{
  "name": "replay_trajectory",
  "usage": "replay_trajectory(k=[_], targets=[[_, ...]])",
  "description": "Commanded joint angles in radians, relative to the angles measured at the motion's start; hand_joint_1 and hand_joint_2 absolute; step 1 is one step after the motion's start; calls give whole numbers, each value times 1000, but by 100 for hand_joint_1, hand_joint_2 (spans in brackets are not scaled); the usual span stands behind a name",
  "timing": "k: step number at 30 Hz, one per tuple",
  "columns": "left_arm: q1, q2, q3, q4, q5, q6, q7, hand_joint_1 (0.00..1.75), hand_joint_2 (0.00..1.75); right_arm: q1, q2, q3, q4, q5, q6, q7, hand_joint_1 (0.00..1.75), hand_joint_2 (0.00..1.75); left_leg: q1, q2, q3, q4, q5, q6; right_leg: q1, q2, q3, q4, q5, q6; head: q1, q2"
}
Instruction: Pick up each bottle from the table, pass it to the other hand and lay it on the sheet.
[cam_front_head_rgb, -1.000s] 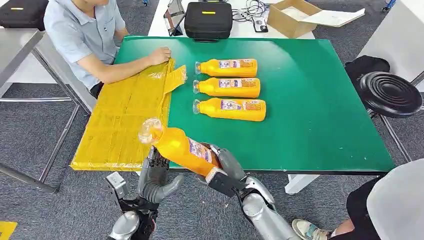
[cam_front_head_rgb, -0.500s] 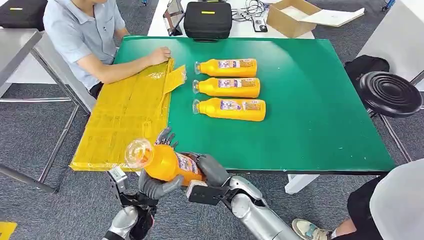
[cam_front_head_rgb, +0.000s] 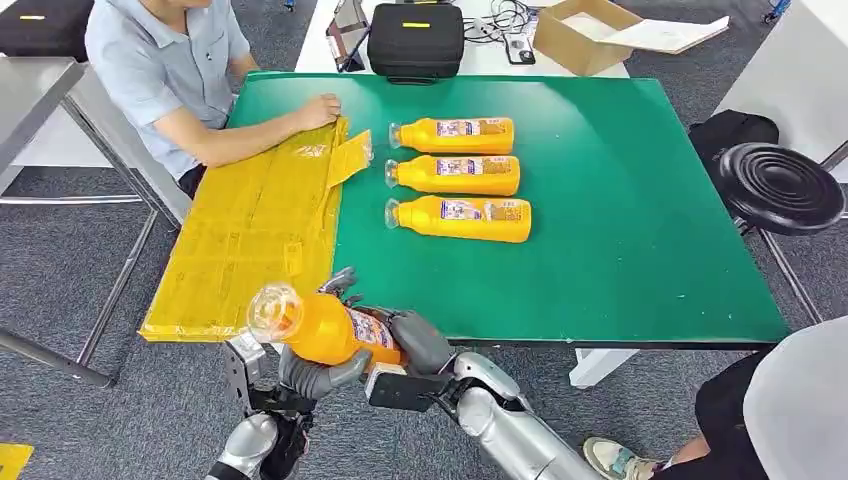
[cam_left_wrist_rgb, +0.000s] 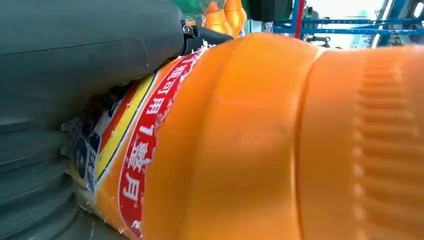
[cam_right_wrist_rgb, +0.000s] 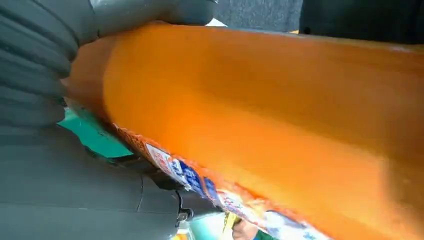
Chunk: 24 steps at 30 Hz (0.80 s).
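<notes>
Change: the orange plastic juice bottle (cam_front_head_rgb: 325, 328) has dropped lower, off the green table's (cam_front_head_rgb: 620, 230) near edge, and the left hand (cam_front_head_rgb: 318, 368) has closed round it under the neck.
Hands: right hand (cam_front_head_rgb: 415, 342) wraps the labelled base; both grip.
Meaning: handover looks midway; yellow sheet (cam_front_head_rgb: 250, 235) lies just beyond.
Hidden: finger contact under the bottle; whether the right hand is loosening.

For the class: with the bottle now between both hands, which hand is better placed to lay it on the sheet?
Left. The left hand cradles the bottle right beside the yellow sheet; the right hand holds it by the base.
</notes>
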Motion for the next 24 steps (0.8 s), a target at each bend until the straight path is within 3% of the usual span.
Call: replay_trajectory(k=[1,4,5,12,13,14,17,24], targets=[[-65,6,-61,80,37,-21,37,175,175,16,23,116,0,58,-50,-8,0,175,1,-1,5,0,-2,-1,1,-1,5,0,-2,-2,0,0],[-80,4,-45,102,90,-43,74,175,175,33,-7,150,-84,3,-86,-8,0,175,1,-1,5,0,-2,-1,1,-1,5,0,-2,-2,0,0],[-83,3,-40,107,101,-46,81,175,175,34,-5,148,-78,8,-102,-8,0,0,1,-1,3,0,-1,-1,1,-1,4,0,-2,-2,0,0],[-125,-3,22,165,254,-95,161,175,175,30,-7,171,-90,-22,-158,-8,0,0,1,-1,4,0,-1,-1,1,-1,4,0,-2,-2,0,0],[-144,9,33,184,252,-52,166,175,175,7,0,200,-36,110,-276,-6,0,0,1,0,2,0,-1,-1,1,-1,1,0,-1,-1,-1,0],[-166,21,39,210,218,13,183,175,175,4,5,204,-26,143,-308,-3,0,0,1,-1,4,-1,-1,-1,1,-2,5,-1,-2,-2,0,0],[-226,37,102,293,214,77,171,175,175,21,7,199,-67,146,-311,-8,0,0,1,1,5,-1,-1,-2,1,1,5,0,-1,-3,0,0],[-234,38,109,308,213,76,170,175,175,26,5,202,-78,146,-305,-8,0,0,1,-1,5,-1,-1,-2,1,-2,5,0,-2,-2,0,0]])
